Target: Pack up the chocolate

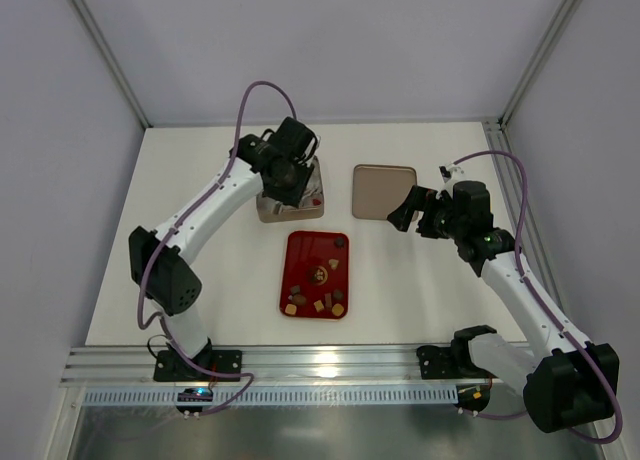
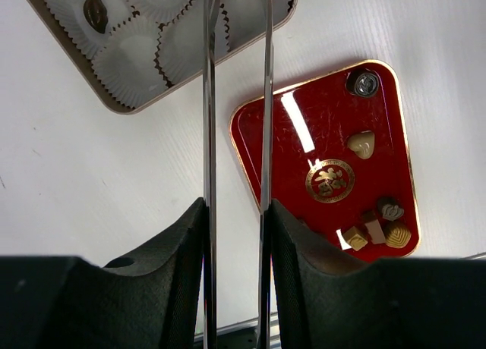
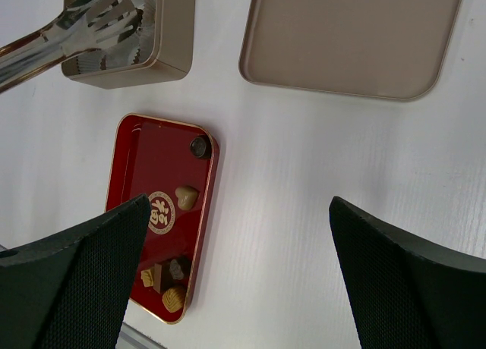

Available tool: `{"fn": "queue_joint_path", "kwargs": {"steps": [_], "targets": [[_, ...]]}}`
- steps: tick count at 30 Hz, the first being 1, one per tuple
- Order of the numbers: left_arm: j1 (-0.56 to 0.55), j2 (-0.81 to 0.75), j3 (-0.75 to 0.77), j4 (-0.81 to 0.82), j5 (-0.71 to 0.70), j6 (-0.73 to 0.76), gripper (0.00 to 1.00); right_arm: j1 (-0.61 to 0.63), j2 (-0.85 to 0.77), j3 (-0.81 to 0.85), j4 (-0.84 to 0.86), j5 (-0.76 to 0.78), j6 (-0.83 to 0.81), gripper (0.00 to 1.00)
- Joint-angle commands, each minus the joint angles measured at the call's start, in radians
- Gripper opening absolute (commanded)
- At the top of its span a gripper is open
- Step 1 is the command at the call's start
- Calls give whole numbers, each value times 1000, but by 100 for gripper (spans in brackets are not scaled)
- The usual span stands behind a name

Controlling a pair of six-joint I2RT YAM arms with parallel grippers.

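My left gripper (image 1: pixel 287 172) is shut on metal tongs (image 2: pixel 210 99), whose tips (image 3: pixel 106 19) reach over the golden tin (image 1: pixel 268 213). The tin holds white paper cups, and one has a dark chocolate (image 2: pixel 96 11) in it. The red tray (image 1: pixel 300 250) carries several chocolates: a dark round one (image 2: pixel 365 83), a tan heart (image 2: pixel 362 143) and a cluster (image 2: pixel 380 227) at its near end. I cannot tell if the tongs hold anything. My right gripper (image 1: pixel 410 212) is open and empty, above bare table right of the tray (image 3: pixel 144 159).
The tin's lid (image 1: pixel 380 190) lies flat right of the tin, just beyond my right gripper; it also shows in the right wrist view (image 3: pixel 349 38). A metal rail (image 1: pixel 320 360) runs along the table's near edge.
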Motion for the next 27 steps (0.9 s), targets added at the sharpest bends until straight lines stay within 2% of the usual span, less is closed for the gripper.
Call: {"fn": "queue_joint_path", "kwargs": {"steps": [1,6,10,14,17,21,27], "targets": [[22,-79,40,14,-10,-1,36,7,-2,22,29,-11,-9,100],[95,-167,8,47,-56,-57,37,5,-6,24,30,-16,-9,100],[216,-222,-58,101,-105,-121,39,7,-1,27,37,-33,-4,100],[405,-248,-180,230,-90,-177,39,7,16,39,33,-51,0,100],[500,-213,-252,311,-72,-203,38,7,28,45,33,-59,5,100],[577,-133,-276,397,-75,-218,38,7,36,45,32,-63,10,100],[631,-15,-289,477,-55,-234,38,7,44,45,30,-60,11,100]]}}
